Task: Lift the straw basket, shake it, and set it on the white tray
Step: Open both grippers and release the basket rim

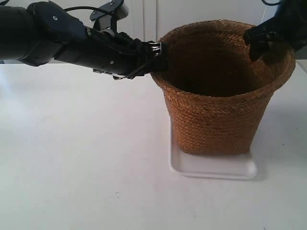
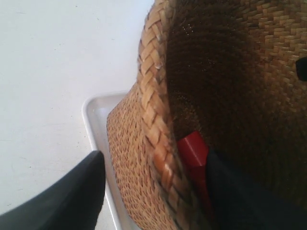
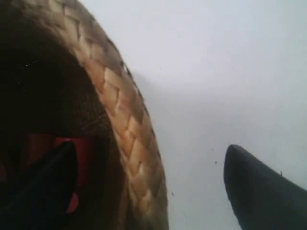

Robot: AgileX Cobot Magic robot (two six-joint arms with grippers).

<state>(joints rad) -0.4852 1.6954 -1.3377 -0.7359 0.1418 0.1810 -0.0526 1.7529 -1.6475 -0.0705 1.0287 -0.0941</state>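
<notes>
The straw basket (image 1: pixel 216 96) stands upright with its base on the white tray (image 1: pixel 216 170). The gripper of the arm at the exterior view's left (image 1: pixel 156 56) is at the basket's rim, and the gripper of the arm at the exterior view's right (image 1: pixel 256 43) is at the opposite rim. In the left wrist view my left gripper (image 2: pixel 144 160) straddles the woven rim (image 2: pixel 153 110), open: its one black finger (image 2: pixel 194 155) is inside and the outer one stands off the wall. My right gripper (image 3: pixel 148 165) also straddles the rim (image 3: pixel 129 139), open, with a wide gap outside.
The white table (image 1: pixel 72 158) spreads round the tray on all sides. A corner of the tray (image 2: pixel 93 115) shows beneath the basket in the left wrist view. A white wall or cabinet stands behind the table.
</notes>
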